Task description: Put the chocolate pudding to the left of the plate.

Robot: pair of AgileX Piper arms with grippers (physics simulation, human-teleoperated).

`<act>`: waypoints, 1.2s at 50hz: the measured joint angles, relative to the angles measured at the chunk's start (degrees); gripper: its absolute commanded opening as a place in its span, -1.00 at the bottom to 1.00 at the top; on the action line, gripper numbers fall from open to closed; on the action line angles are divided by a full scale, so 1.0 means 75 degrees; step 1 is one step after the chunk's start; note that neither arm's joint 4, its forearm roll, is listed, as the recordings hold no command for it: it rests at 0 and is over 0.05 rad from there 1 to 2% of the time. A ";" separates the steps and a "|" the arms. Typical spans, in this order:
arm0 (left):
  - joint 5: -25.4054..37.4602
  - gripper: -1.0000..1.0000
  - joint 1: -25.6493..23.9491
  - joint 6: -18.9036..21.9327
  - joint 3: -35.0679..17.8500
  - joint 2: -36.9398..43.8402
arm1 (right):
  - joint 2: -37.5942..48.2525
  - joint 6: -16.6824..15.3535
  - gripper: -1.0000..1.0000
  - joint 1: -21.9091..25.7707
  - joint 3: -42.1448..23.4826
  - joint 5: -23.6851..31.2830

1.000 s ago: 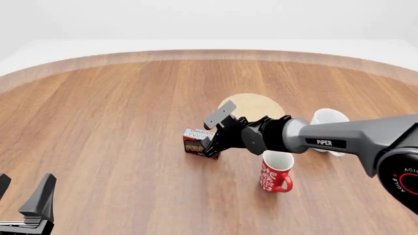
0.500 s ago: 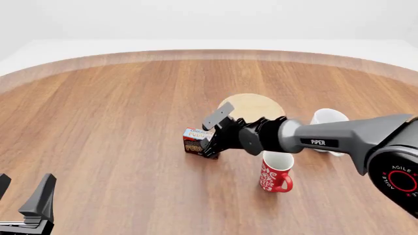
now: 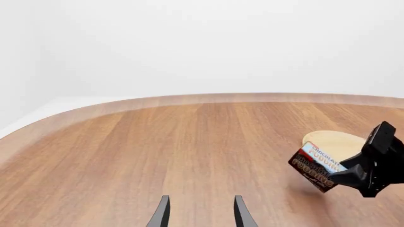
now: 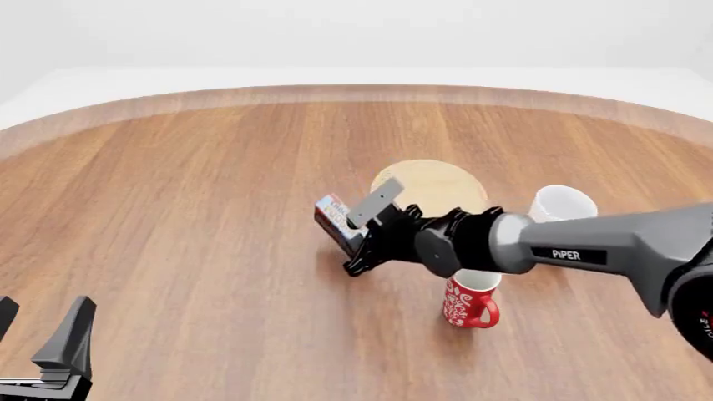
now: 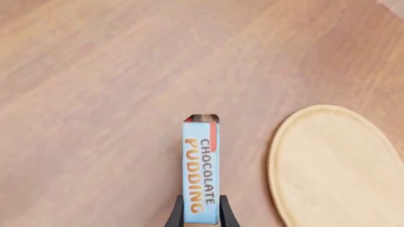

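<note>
Right pincer (image 4: 359, 242) clamped on small brown-and-blue chocolate pudding carton (image 4: 334, 219), tilted, lifted off wooden tabletop (image 4: 200, 192), just left of round tan wooden plate (image 4: 435, 185). Left pincer (image 3: 198, 215) fingers apart, holding nothing.

You see a round wooden table (image 4: 200, 192) with a paler rim, against a plain white, evenly lit backdrop.

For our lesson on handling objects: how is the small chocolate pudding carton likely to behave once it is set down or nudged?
The small brown-and-blue chocolate pudding carton looks narrow and flat-sided, so it would probably slide rather than roll. Standing on a thin edge, it could tip easily. It hangs tilted and lifted in the right pincer beside the round tan wooden plate, suggesting it is light and fairly stiff.
</note>
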 measured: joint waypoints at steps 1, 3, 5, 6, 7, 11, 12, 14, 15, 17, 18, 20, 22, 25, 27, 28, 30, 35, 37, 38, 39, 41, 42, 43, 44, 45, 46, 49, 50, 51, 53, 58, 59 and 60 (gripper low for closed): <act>0.0000 1.00 0.0000 0.0000 0.0000 0.0000 | -0.0085 0.0012 -1.00 0.0011 0.0058 -0.0002; 0.0000 1.00 0.0000 0.0000 0.0000 0.0000 | -0.0293 0.0024 -1.00 0.0027 0.0168 0.0035; 0.0000 1.00 0.0000 0.0000 0.0000 0.0000 | -0.0506 0.0016 -1.00 0.0028 0.0252 0.0093; 0.0000 1.00 0.0000 0.0000 0.0000 0.0000 | -0.0606 0.0008 -1.00 0.0025 0.0285 0.0127; 0.0000 1.00 0.0000 0.0000 0.0000 0.0000 | -0.0711 0.0002 -1.00 0.0022 0.0316 0.0170; 0.0000 1.00 0.0000 0.0000 0.0000 0.0000 | -0.1147 -0.0069 -1.00 -0.0013 0.0378 0.0408; 0.0000 1.00 0.0000 0.0000 0.0000 0.0000 | -0.1249 -0.0089 -1.00 -0.0023 0.0382 0.0475; 0.0000 1.00 0.0000 0.0000 0.0000 0.0000 | -0.1440 -0.0135 -1.00 -0.0049 0.0375 0.0609; 0.0000 1.00 0.0000 0.0000 0.0000 0.0000 | -0.1531 -0.0157 -1.00 -0.0061 0.0367 0.0677; 0.0000 1.00 0.0000 0.0000 0.0000 0.0000 | -0.1700 -0.0203 -1.00 -0.0087 0.0344 0.0809; 0.0000 1.00 0.0000 0.0000 0.0000 0.0000 | -0.1778 -0.0226 -1.00 -0.0102 0.0328 0.0873; 0.0000 1.00 0.0000 0.0000 0.0000 0.0000 | -0.1921 -0.0276 -1.00 -0.0138 0.0288 0.0997; 0.0000 1.00 0.0000 0.0000 0.0000 0.0000 | -0.2050 -0.0323 -1.00 -0.0173 0.0241 0.1120; 0.0000 1.00 0.0000 0.0000 0.0000 0.0000 | -0.2216 -0.0389 -1.00 -0.0226 0.0159 0.1298; 0.0000 1.00 0.0000 0.0000 0.0000 0.0000 | -0.2310 -0.0429 -1.00 -0.0258 0.0096 0.1410; 0.0000 1.00 0.0000 0.0000 0.0000 0.0000 | -0.2351 -0.0447 -1.00 -0.0274 0.0061 0.1467; 0.0000 1.00 0.0000 0.0000 0.0000 0.0000 | -0.2426 -0.0483 -1.00 -0.0306 -0.0016 0.1581; 0.0000 1.00 0.0000 0.0000 0.0000 0.0000 | -0.2566 -0.0569 -1.00 -0.0383 -0.0251 0.1875; 0.0000 1.00 0.0000 0.0000 0.0000 0.0000 | -0.2603 -0.0604 -1.00 -0.0410 -0.0359 0.1996; 0.0000 1.00 0.0000 0.0000 0.0000 0.0000 | -0.2618 -0.0620 -1.00 -0.0424 -0.0417 0.2059; 0.0000 1.00 0.0000 0.0000 0.0000 0.0000 | -0.2630 -0.0636 -1.00 -0.0438 -0.0477 0.2122; 0.0000 1.00 0.0000 0.0000 0.0000 0.0000 | -0.2637 -0.0670 -1.00 -0.0473 -0.0615 0.2255; 0.0000 1.00 0.0000 0.0000 0.0000 0.0000 | -0.2638 -0.0684 -1.00 -0.0485 -0.0681 0.2322; 0.0000 1.00 0.0000 0.0000 0.0000 0.0000 | -0.2635 -0.0700 -1.00 -0.0496 -0.0744 0.2385; 0.0000 1.00 0.0000 0.0000 0.0000 0.0000 | -0.2627 -0.0717 -1.00 -0.0508 -0.0808 0.2444; 0.0000 1.00 0.0000 0.0000 0.0000 0.0000 | -0.2614 -0.0733 -1.00 -0.0520 -0.0872 0.2502; 0.0000 1.00 0.0000 0.0000 0.0000 0.0000 | -0.2598 -0.0748 -1.00 -0.0531 -0.0936 0.2557; 0.0000 1.00 0.0000 0.0000 0.0000 0.0000 | -0.2528 -0.0793 -1.00 -0.0562 -0.1137 0.2719; 0.0000 1.00 0.0000 0.0000 0.0000 0.0000 | -0.2499 -0.0807 -1.00 -0.0573 -0.1207 0.2769; 0.0000 1.00 0.0000 0.0000 0.0000 0.0000 | -0.2467 -0.0822 -1.00 -0.0584 -0.1279 0.2818; 0.0000 1.00 0.0000 0.0000 0.0000 0.0000 | -0.2393 -0.0850 -1.00 -0.0608 -0.1421 0.2902; 0.0000 1.00 0.0000 0.0000 0.0000 0.0000 | -0.2168 -0.0894 -1.00 -0.0657 -0.1741 0.3057; 0.0000 1.00 0.0000 0.0000 0.0000 0.0000 | -0.2116 -0.0899 -1.00 -0.0666 -0.1806 0.3084; 0.0000 1.00 0.0000 0.0000 0.0000 0.0000 | -0.2062 -0.0905 -1.00 -0.0675 -0.1872 0.3112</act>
